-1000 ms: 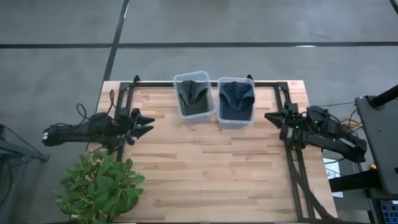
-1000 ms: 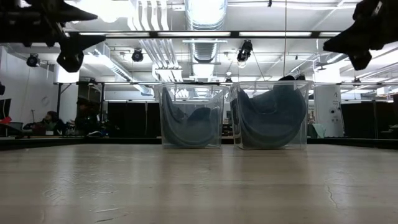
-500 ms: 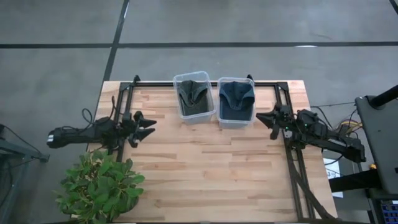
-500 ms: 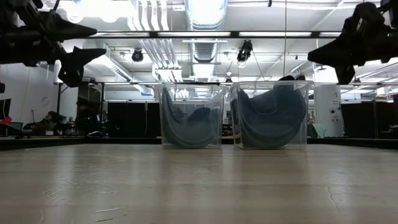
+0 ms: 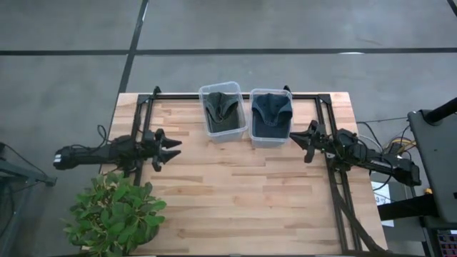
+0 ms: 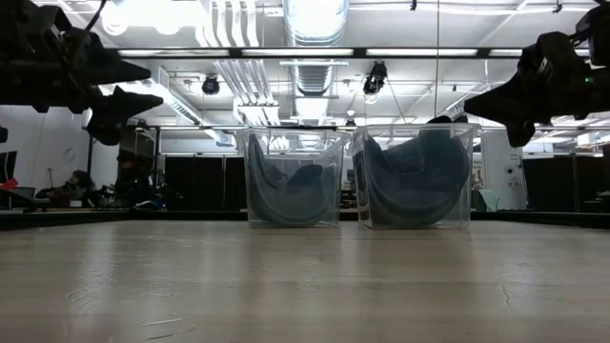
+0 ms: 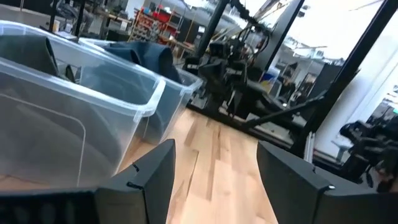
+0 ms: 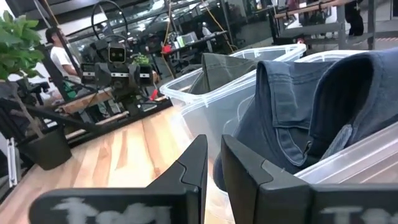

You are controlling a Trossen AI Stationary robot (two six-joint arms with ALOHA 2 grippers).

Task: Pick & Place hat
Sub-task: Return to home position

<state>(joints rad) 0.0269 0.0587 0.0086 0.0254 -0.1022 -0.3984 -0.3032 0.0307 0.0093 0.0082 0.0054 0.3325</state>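
Gray cap (image 5: 223, 109) and dark blue cap (image 5: 271, 108) slump softly in bins (image 5: 205, 107); brims likely grip best. Left claw (image 5: 175, 148) spread, right claw (image 5: 298, 141) barely parted, empty.

One camera looks straight down on the wooden table (image 5: 235, 193). A second sits at tabletop height, facing the room (image 6: 181, 186) behind. Each wrist camera looks forward past its own fingers (image 7: 152, 180), close to the two clear bins (image 6: 291, 143), which all four views share.

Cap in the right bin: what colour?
The cap is dark blue, seen best in the right wrist view.
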